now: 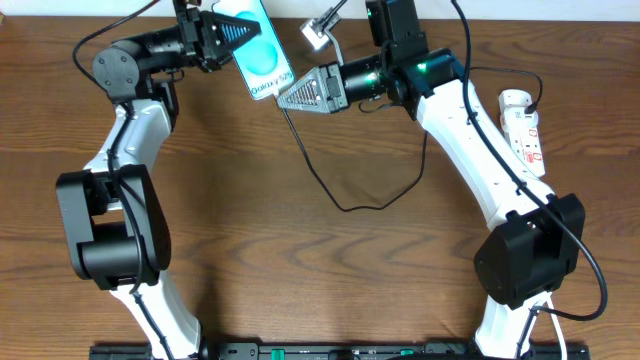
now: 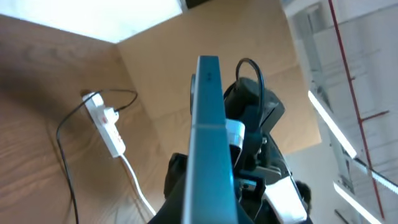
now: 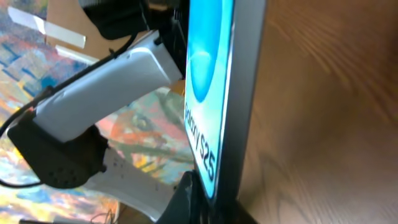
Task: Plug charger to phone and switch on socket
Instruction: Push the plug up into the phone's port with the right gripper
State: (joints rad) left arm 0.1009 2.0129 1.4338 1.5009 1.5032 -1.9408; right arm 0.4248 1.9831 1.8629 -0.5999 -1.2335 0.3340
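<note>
Phone (image 1: 266, 65) first: it is lifted off the tabletop (image 1: 300, 290) near the far edge, screen lit and reading "Galaxy S25". Its lower short edge is turned toward the right tool (image 1: 286, 98). In the right wrist view the phone fills the frame edge-on and very close, so little gap seems left at the port. The right tool's fingers are pressed together and the charger (image 1: 345, 207) runs out from under them, so I judge they pinch its plug end (the tip itself is hidden in every view). The left tool (image 1: 248, 32) is clamped on the phone's upper part and holds it at a slant.

The step in hand looks like seating the plug. To do it well:
- Line the plug's axis up with the phone's long axis before pushing, because the phone sits slanted and the push must follow that slant.
- Have the left tool brace firmly, since the phone could pivot in its grip.
- Go slowly, and ease off if the phone twists.

Farther out, the cable's slack loop lies on the tabletop, which looks like enough not to tug. Farthest right lies the socket (image 1: 522, 125), untouched, with its switch to press once the plug is in.
</note>
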